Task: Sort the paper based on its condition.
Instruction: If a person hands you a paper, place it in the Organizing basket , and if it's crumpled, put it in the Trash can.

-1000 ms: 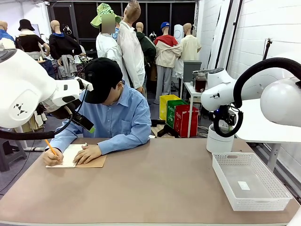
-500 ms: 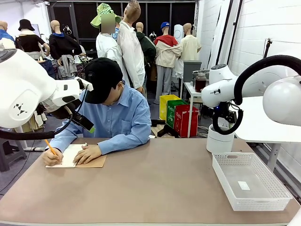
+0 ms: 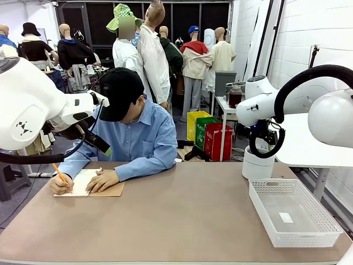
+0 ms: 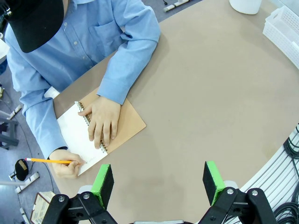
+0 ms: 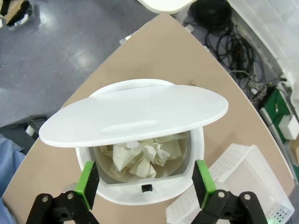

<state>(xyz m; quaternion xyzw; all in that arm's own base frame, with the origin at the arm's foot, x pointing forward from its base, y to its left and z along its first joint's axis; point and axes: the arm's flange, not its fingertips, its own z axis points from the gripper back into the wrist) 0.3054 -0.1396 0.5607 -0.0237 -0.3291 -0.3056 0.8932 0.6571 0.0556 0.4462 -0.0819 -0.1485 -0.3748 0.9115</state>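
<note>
Crumpled white paper (image 5: pixel 140 157) lies inside a round white bin (image 5: pixel 149 193) whose swing lid (image 5: pixel 135 114) is tilted open. My right gripper (image 5: pixel 145 181) hangs open just above the bin's mouth, with nothing between its green pads. In the front view the right arm (image 3: pixel 259 107) hovers over that bin (image 3: pixel 257 164) at the table's far right. My left gripper (image 4: pixel 158 181) is open and empty, high above the table. Below it a person's hand (image 4: pixel 103 121) rests on a spiral notebook (image 4: pixel 125 122), while the other hand writes on its white page (image 4: pixel 77 135) with a pencil (image 4: pixel 49 161).
A white mesh basket (image 3: pixel 325 223) stands at the table's right front with a small white scrap on its floor. The person (image 3: pixel 135 138) sits at the far left side, leaning over the notebook (image 3: pixel 113 190). The brown tabletop (image 3: pixel 182 221) stretches between notebook and basket.
The right arm rose slightly and shifted right above the bin, then held still. The left arm has not moved. The person keeps writing.
</note>
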